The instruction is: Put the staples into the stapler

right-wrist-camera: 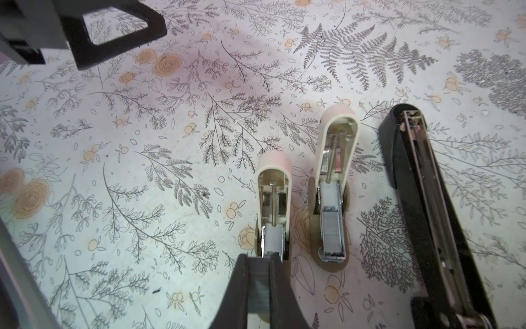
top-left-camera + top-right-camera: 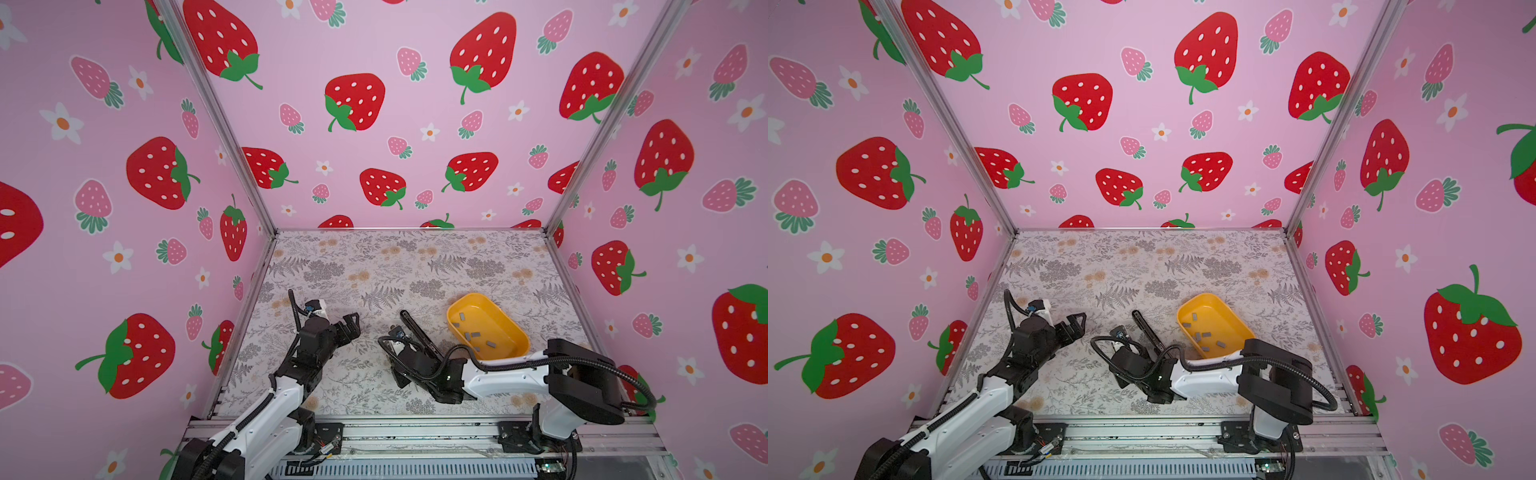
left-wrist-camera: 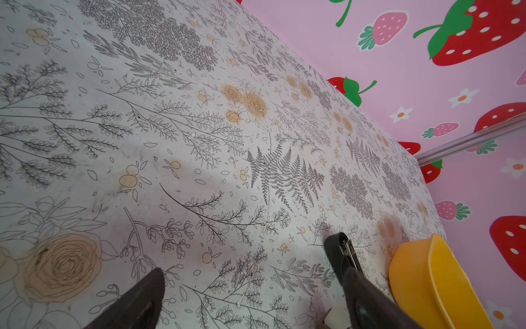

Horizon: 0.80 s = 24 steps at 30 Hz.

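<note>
The right jaws are pinching shut on a grey staple strip (image 1: 259, 287), which is sitting lengthwise between the two dark fingers (image 1: 236, 290). Its long axis is running in line with the open channel of the cream stapler (image 1: 274, 176) straight ahead. The strip's front end is meeting the near end of that channel; whether it is touching cannot be told. This stapler is lying opened out on the bench (image 2: 374, 266), its rounded lid pointing away from the wrist.

Just beside it, a second cream stapler (image 1: 337, 142) is lying roughly parallel, a grey strip already filling its channel. Beyond that, the black stapler (image 1: 421, 185) is lying open too, and in both top views (image 2: 417, 332) (image 2: 1148, 332) it is slanting from far-left to near-right.

The loose staples (image 2: 475, 336) (image 2: 1206, 334) are lying scattered at mixed angles inside the yellow tub (image 2: 478, 309) (image 2: 1208, 311), just right of the black stapler.

The left jaws are standing wide apart and holding nothing, their fingers (image 3: 136, 302) hanging over bare bench well left of the staplers.
</note>
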Each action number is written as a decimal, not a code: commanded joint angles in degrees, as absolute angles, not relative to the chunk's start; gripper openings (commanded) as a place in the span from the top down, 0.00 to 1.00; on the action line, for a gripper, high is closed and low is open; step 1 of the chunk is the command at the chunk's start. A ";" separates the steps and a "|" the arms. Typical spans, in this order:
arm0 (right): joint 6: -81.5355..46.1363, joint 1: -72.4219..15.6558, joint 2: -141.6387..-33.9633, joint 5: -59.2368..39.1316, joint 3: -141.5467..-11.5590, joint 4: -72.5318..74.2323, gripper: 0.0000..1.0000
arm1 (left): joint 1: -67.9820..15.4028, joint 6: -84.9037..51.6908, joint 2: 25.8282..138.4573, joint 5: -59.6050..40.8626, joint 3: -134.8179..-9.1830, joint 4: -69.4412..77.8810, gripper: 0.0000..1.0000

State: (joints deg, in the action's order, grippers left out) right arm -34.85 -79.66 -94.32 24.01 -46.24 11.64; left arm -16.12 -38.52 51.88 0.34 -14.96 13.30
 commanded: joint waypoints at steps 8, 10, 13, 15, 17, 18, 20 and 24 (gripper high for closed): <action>-35.54 -79.98 -97.26 28.85 -47.98 12.23 0.90 | -15.86 -37.31 53.27 -1.06 -18.11 14.75 0.01; -35.76 -79.98 -97.72 28.75 -47.99 12.23 0.90 | -15.82 -37.27 53.17 -0.97 -18.11 14.72 0.01; -36.20 -79.98 -98.35 28.72 -47.99 12.30 0.90 | -15.85 -37.26 53.35 -1.05 -18.19 14.73 0.01; -36.39 -79.98 -98.84 28.74 -48.08 12.22 0.90 | -15.89 -37.18 53.47 -1.05 -18.19 14.68 0.01; -36.47 -79.96 -99.04 28.50 -48.16 12.28 0.90 | -15.90 -36.95 53.50 -0.97 -18.39 14.48 0.01; -36.51 -79.98 -99.20 28.42 -48.20 12.30 0.90 | -15.89 -37.09 53.53 -0.97 -18.37 14.43 0.01; -36.56 -79.98 -99.36 28.32 -48.34 12.30 0.90 | -15.88 -37.09 53.51 -0.97 -18.37 14.42 0.01; -36.66 -79.98 -99.40 27.81 -48.60 12.35 0.90 | -15.90 -37.23 53.78 -1.05 -18.46 14.41 0.01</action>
State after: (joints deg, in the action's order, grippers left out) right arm -35.09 -79.66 -98.70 27.38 -46.85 11.97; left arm -16.12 -37.47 53.63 -0.69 -15.97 13.52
